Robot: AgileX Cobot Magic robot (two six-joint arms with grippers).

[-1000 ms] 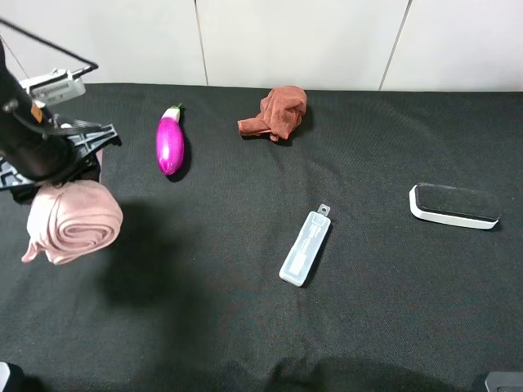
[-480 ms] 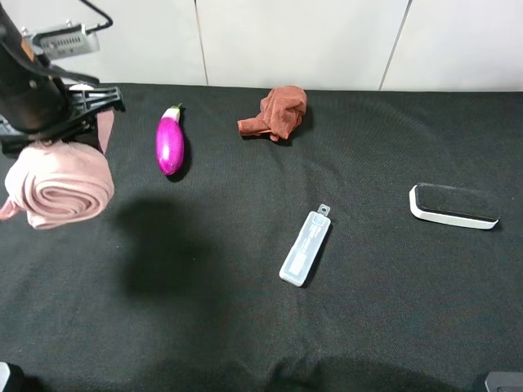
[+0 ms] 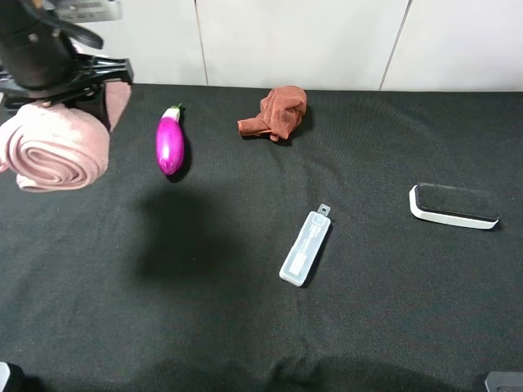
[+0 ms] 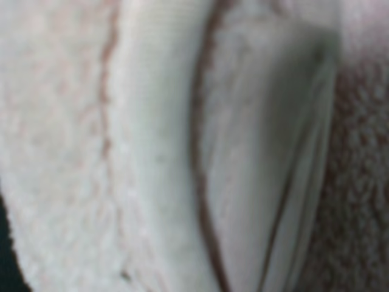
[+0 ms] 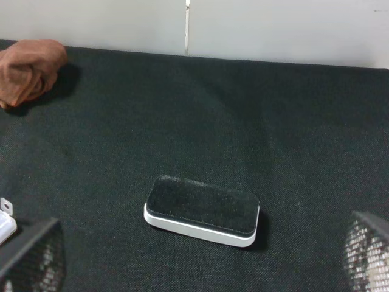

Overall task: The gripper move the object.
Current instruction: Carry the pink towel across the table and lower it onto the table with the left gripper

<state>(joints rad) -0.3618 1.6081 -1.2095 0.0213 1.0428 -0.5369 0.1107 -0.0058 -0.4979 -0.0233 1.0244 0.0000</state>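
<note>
Aloft, left gripper (image 3: 61,86) clamps pink towel roll (image 3: 55,149) over black tabletop (image 3: 245,327), white wall (image 3: 294,41) behind.

Left to right: towel roll (image 3: 53,151), eggplant (image 3: 169,143), cloth wad (image 3: 276,113), case (image 3: 305,248), block (image 3: 454,205)

Black table (image 3: 392,310) bears eggplant (image 3: 169,143); cloth (image 3: 278,113); case (image 3: 305,248); eraser (image 3: 454,205).

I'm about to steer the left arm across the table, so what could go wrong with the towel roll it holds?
1. The pink towel roll hangs in the air with most of its bulk below the jaws; it could slip or unroll.
2. The toy eggplant lies close beside it; a low sweep toward the middle might knock it.
3. Towel fills the left wrist view, so placement must rely on the high camera.
</note>
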